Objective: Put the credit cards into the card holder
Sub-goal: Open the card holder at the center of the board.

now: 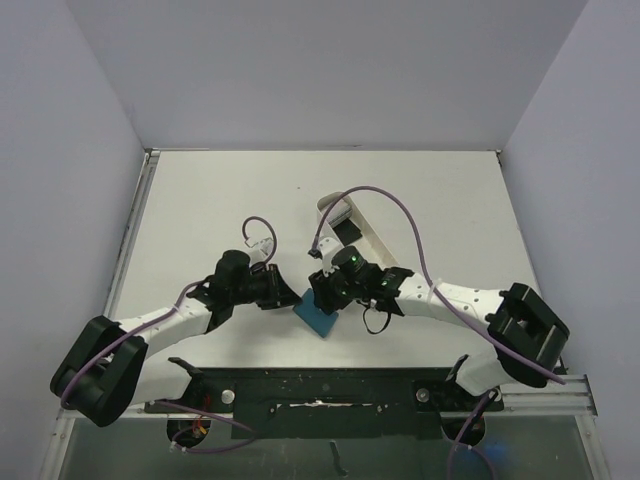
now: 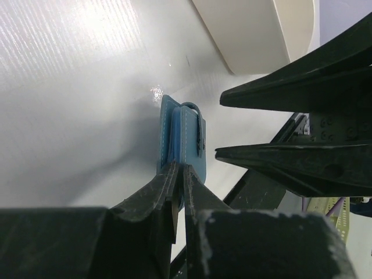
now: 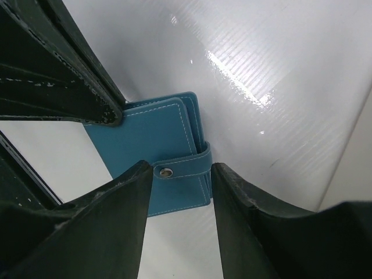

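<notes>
The card holder (image 1: 318,318) sits close to the near edge of the table (image 1: 200,200), about midway along it, between the two arms' heads. It is a teal-blue wallet folded shut, with its strap wrapped round the open side and a small metal stud (image 3: 166,172) showing on the strap. The left pincer (image 2: 179,174) has its fingers pressed almost together on one edge of the card holder, pinching it. The right pincer (image 3: 183,168) is spread, one finger on each side of the strap, with the stud just beside one fingertip; whether these fingers touch the leather cannot be told. From overhead the wallet looks turned at an angle to the table's edges, and whether it rests fully on the table is unclear. Farther toward the far edge lies a long white tray (image 1: 370,238), with a dark flat piece in it that may be one of the credit cards (image 1: 347,232).
</notes>
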Motion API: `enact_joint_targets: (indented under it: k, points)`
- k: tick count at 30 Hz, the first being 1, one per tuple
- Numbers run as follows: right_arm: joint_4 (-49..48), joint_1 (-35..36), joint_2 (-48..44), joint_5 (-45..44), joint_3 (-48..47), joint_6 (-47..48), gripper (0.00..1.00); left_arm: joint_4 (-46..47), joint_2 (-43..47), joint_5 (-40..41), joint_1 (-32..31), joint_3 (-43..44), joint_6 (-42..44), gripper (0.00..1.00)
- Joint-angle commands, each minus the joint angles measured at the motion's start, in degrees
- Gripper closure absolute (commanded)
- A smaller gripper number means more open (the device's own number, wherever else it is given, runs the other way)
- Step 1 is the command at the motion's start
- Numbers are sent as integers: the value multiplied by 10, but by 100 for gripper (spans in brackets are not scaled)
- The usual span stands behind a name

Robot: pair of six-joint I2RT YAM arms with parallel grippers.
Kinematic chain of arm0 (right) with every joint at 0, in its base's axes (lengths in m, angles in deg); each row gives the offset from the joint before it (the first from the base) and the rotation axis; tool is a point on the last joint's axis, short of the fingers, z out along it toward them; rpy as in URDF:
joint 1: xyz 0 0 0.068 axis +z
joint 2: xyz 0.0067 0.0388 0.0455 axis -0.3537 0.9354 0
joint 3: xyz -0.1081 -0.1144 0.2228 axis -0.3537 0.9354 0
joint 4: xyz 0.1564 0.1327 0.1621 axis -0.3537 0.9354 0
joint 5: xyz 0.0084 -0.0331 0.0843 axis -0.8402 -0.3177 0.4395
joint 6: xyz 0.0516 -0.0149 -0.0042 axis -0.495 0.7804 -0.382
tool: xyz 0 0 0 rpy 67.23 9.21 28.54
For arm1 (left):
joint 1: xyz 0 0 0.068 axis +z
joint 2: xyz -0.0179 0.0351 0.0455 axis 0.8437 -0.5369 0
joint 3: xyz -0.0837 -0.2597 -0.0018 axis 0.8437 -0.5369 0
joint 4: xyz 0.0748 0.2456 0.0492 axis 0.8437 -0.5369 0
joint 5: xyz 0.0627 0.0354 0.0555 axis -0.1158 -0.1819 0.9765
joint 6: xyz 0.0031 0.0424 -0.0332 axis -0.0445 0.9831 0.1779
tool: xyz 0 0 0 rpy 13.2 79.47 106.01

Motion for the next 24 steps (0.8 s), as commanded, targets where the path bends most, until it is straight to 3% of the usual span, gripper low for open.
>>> enact_joint_targets:
  k: [1, 15, 24]
  points:
    - [-53, 9, 19, 5, -1, 10, 54, 18, -2, -16, 6, 10, 13, 100]
    - [-52, 48, 73, -66, 12, -1, 52, 3, -31, -6, 9, 14, 15, 100]
    - [-34, 69, 75, -151, 24, 6, 76, -29, -54, 5, 13, 25, 25, 100]
